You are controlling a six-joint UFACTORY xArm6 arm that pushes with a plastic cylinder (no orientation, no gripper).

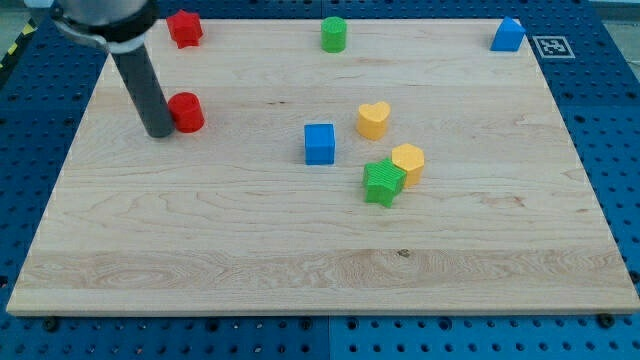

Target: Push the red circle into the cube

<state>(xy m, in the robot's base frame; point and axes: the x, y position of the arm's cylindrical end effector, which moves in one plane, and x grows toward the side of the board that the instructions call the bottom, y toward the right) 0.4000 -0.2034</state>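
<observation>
The red circle [187, 111] is a short red cylinder at the board's left, upper half. My tip [159, 132] rests on the board right against the red circle's left side. The blue cube [319, 143] stands near the board's middle, well to the right of the red circle and a little lower in the view. The rod leans up to the view's top left.
A red star-like block [184, 28] sits at the top left. A green cylinder [333, 34] is at top centre, a blue block [508, 35] at top right. A yellow heart [373, 119], a yellow block [408, 162] and a green star-like block [383, 182] cluster right of the cube.
</observation>
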